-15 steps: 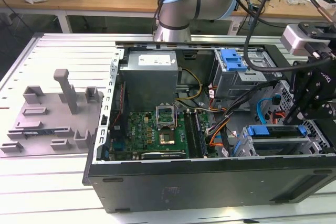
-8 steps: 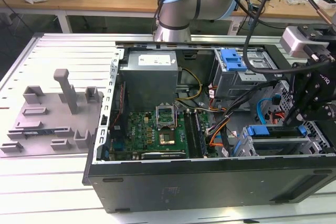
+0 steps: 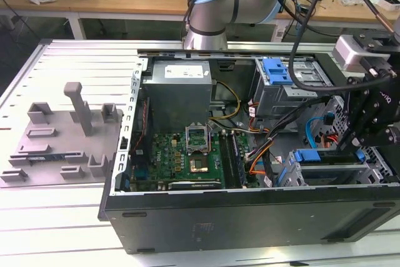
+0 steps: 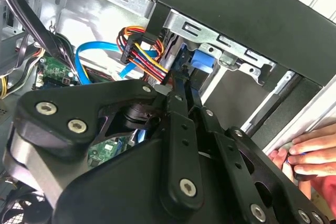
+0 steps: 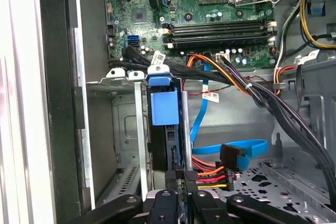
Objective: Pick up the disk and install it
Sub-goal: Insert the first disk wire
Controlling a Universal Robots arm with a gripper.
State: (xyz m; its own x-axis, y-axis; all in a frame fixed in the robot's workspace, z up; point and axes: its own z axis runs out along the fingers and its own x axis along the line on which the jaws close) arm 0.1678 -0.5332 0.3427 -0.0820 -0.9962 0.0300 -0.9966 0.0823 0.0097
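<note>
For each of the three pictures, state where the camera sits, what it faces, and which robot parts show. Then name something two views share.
Exterior view: off the arm, above the open computer case; shows arm and gripper.
First wrist view: on the arm, facing the disk in its bay and the motherboard; gripper below.
Second wrist view: on the arm, behind the gripper; a hand at the edge.
Both wrist views share the blue cable.

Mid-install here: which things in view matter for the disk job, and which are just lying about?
Part of the job:
- disk, standing in the drive cage
- gripper, at the disk's edge
- computer case

Just lying about:
- grey fixture blocks at the exterior view's left
- a person's hand beside the case
</note>
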